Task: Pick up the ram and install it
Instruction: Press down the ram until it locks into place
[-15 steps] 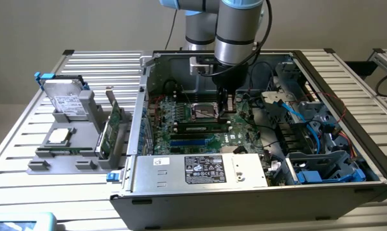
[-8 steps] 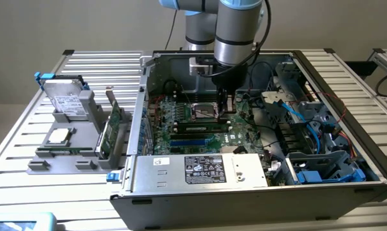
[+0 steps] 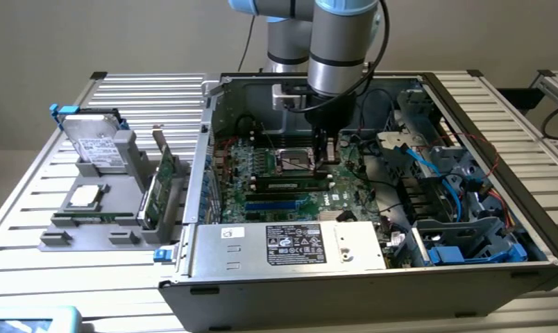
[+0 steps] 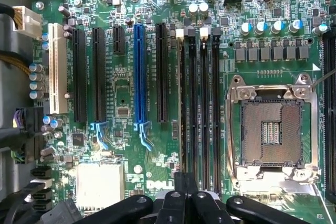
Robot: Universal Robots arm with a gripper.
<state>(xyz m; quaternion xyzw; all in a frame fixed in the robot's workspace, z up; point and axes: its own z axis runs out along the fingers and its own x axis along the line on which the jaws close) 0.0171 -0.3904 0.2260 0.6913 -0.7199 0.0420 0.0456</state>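
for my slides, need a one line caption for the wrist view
Shut gripper poised over the motherboard, above the long black memory slots beside the open CPU socket.

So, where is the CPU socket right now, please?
In the exterior view the CPU socket sits mid-motherboard inside the open case, just to the exterior view's left of the gripper; the long black memory slots run beside it.
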